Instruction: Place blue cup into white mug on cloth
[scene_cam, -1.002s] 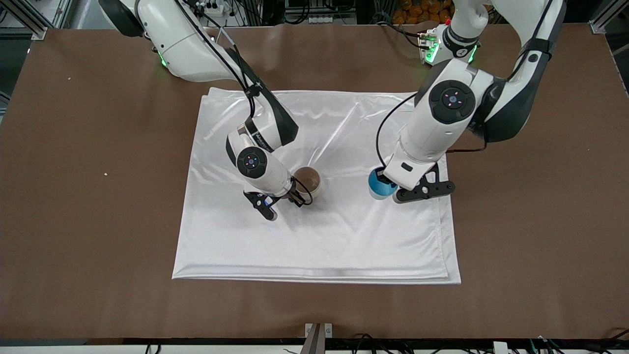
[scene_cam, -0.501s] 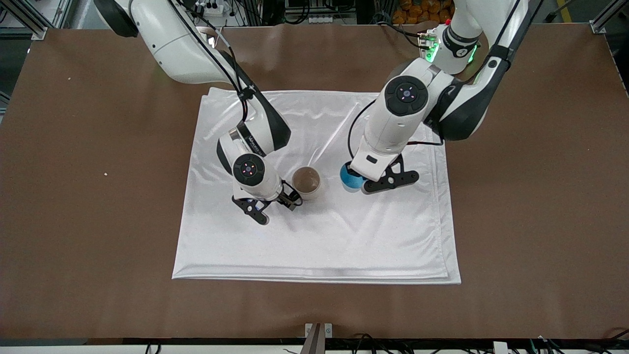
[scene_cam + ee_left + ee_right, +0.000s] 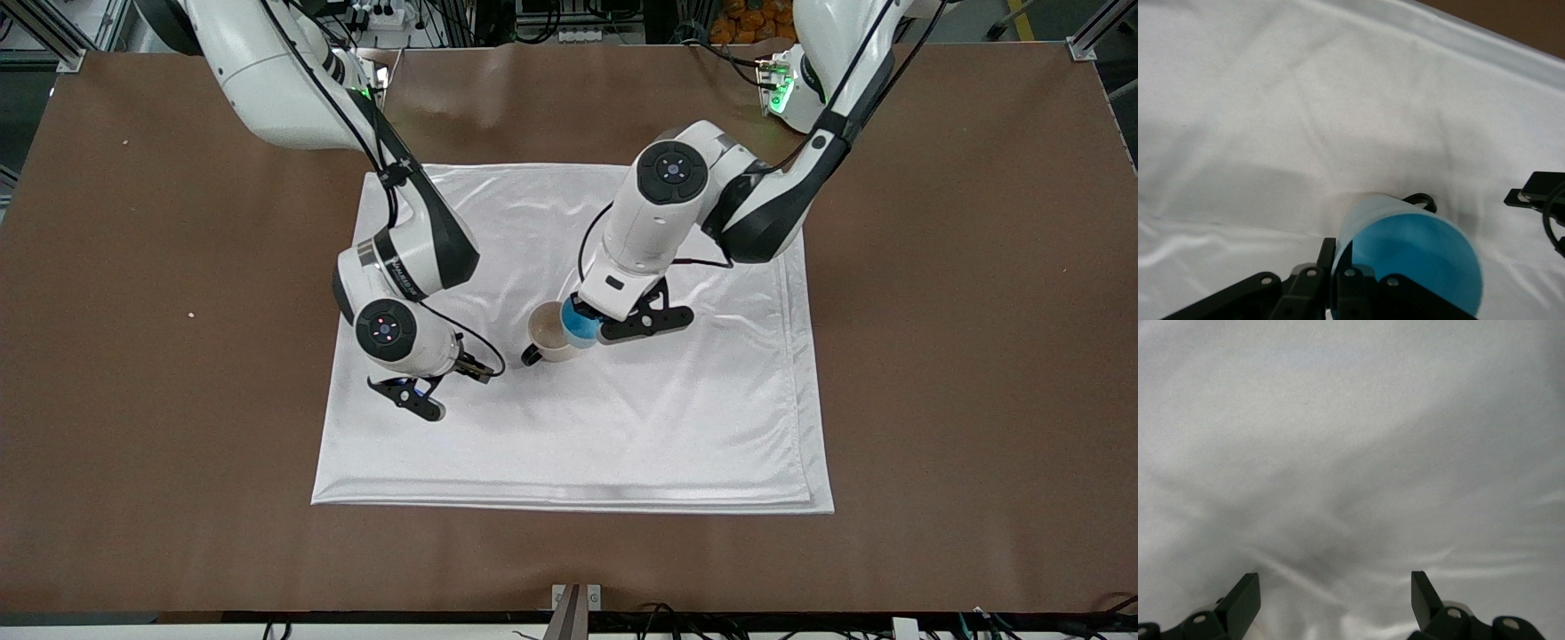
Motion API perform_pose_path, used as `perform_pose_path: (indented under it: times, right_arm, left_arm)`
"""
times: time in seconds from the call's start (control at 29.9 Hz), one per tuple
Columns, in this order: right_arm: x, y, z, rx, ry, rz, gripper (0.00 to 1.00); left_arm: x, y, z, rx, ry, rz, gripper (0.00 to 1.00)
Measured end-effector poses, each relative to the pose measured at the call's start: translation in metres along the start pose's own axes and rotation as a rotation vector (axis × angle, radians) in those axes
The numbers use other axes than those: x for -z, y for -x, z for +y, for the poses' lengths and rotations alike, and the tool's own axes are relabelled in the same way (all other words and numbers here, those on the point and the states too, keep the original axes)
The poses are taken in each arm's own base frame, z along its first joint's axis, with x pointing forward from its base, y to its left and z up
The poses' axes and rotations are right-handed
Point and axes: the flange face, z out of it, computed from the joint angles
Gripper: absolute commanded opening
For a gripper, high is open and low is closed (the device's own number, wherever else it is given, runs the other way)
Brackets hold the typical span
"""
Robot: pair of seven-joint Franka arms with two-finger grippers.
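The cloth (image 3: 622, 427) lies spread on the brown table. The white mug (image 3: 544, 340) stands upright near its middle, its black handle (image 3: 532, 357) toward the front camera. My left gripper (image 3: 594, 327) is shut on the wall of the blue cup (image 3: 578, 327) and holds it upright over the mug's rim, at the side toward the left arm's end. In the left wrist view the blue cup (image 3: 1411, 260) in my left gripper (image 3: 1338, 263) hides most of the mug; its handle (image 3: 1421, 199) shows. My right gripper (image 3: 444, 387) is open and empty, low over the cloth beside the mug, toward the right arm's end. The right wrist view shows my right gripper (image 3: 1333, 597) over bare cloth (image 3: 1351, 420).
The cloth has wrinkles and a folded double edge (image 3: 569, 505) nearest the front camera. Brown table (image 3: 960, 373) surrounds it. Part of the right gripper shows in the left wrist view (image 3: 1538, 193).
My left gripper has carried the blue cup across the cloth to the mug. My right gripper has drawn away from the mug toward the right arm's end, which uncovers the handle.
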Motion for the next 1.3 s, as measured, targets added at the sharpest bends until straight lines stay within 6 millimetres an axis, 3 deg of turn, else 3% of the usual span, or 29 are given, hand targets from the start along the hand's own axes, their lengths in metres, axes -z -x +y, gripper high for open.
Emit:
perform_pose_path:
  times: [0.27, 0.53, 0.8, 0.87, 0.97, 1.0, 1.04, 1.07, 1.3]
  right_arm:
    - [0.011, -0.025, 0.046, 0.098, -0.001, -0.010, 1.00]
    - [0.009, -0.045, 0.093, 0.188, -0.010, -0.010, 1.00]
    - [0.007, -0.069, 0.160, 0.294, -0.034, 0.007, 1.00]
    - [0.004, -0.071, 0.176, 0.307, -0.039, 0.013, 1.00]
    - [0.003, -0.065, 0.192, 0.319, -0.041, 0.016, 1.00]
    - [0.004, -0.062, 0.194, 0.323, -0.041, 0.017, 1.00]
    - [0.005, -0.058, 0.196, 0.329, -0.042, 0.018, 1.00]
    - [0.007, -0.055, 0.197, 0.334, -0.042, 0.019, 1.00]
    - [0.024, -0.043, 0.219, 0.369, -0.050, 0.032, 1.00]
  left_arm:
    - [-0.028, 0.015, 0.015, -0.030, 0.032, 0.001, 0.00]
    - [-0.050, 0.031, 0.026, -0.060, 0.035, -0.001, 0.00]
    - [-0.072, 0.037, 0.026, -0.074, -0.001, 0.006, 0.00]
    - [-0.078, 0.037, 0.024, -0.075, -0.008, 0.006, 0.04]
    - [-0.086, 0.036, 0.023, -0.074, -0.008, 0.005, 0.14]
    - [-0.087, 0.036, 0.023, -0.074, -0.006, 0.005, 0.30]
    - [-0.089, 0.035, 0.023, -0.074, -0.004, 0.005, 0.61]
    - [-0.090, 0.036, 0.023, -0.074, -0.002, 0.005, 1.00]
    - [-0.093, 0.038, 0.025, -0.079, 0.002, 0.005, 1.00]
